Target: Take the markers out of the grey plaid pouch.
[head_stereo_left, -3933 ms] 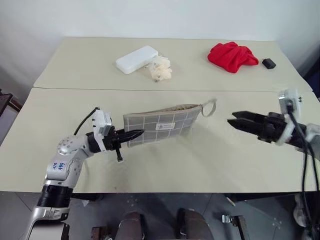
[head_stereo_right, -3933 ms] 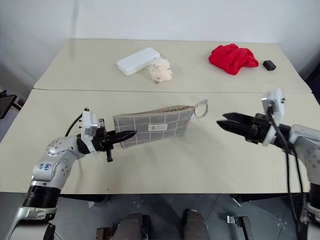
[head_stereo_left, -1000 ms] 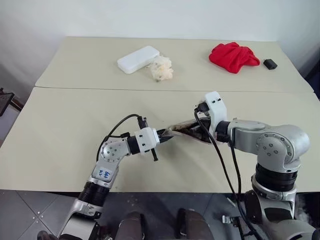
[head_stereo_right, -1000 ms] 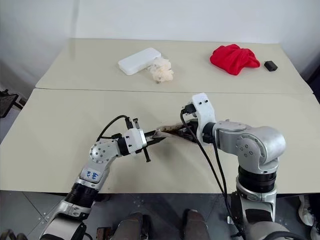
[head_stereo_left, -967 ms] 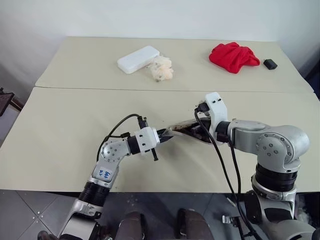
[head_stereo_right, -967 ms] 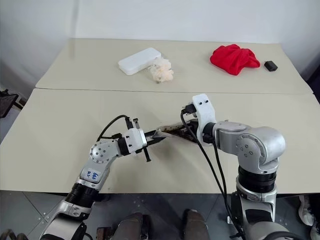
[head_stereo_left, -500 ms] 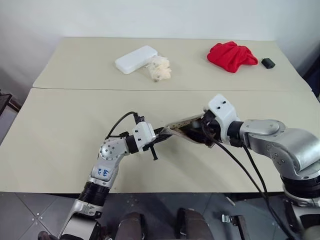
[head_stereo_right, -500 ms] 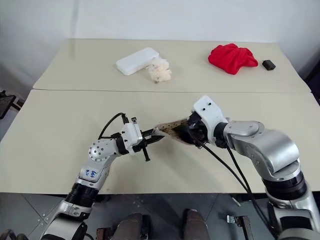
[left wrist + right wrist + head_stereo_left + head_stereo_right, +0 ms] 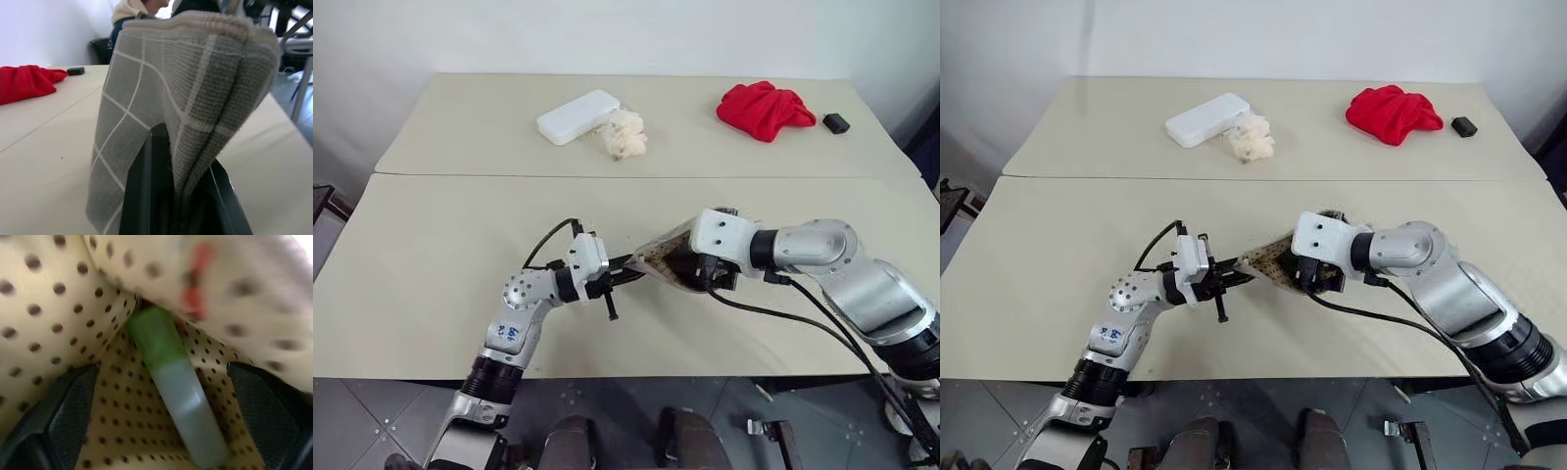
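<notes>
inside the pouch (image 9: 161,112) pinched by left claw (image 9: 173,196), green highlighter (image 9: 171,382) lies btwn wide-open right claw (image 9: 161,411) fingers.

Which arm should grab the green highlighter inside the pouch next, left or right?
Right. The right gripper is open inside the grey plaid pouch, its fingers either side of the green highlighter. The left gripper is shut on the pouch's other end, holding it up.

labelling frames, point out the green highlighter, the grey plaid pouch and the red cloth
green highlighter (image 9: 164,364): right wrist view, mid barrel
grey plaid pouch (image 9: 195,93): left wrist view, outer fabric
red cloth (image 9: 1393,112): right eye view, centre
</notes>
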